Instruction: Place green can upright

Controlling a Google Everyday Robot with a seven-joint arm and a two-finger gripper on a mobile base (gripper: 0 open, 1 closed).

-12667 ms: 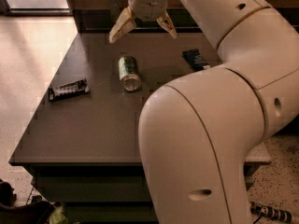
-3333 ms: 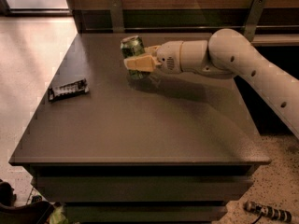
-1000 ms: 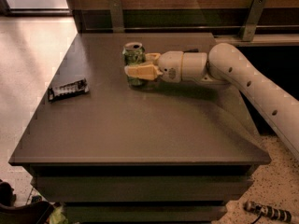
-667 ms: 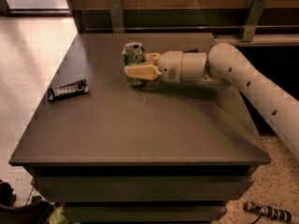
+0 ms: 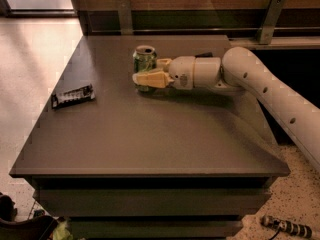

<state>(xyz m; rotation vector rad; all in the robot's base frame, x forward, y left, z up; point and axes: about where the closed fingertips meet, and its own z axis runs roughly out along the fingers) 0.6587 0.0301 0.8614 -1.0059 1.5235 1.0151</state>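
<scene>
Upright at the smooth dark desk's (image 5: 150,149) twelve o'clock stands the cylindrical green can (image 5: 144,59), silver-topped. The cream gripper (image 5: 146,70), reaching from three o'clock, is open around it; a flat wrapper (image 5: 73,96) lies at nine o'clock.

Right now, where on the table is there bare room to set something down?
The whole front half of the table is bare, from the snack wrapper to the right edge. Crowded: the back middle, where the gripper is at the green can.
</scene>
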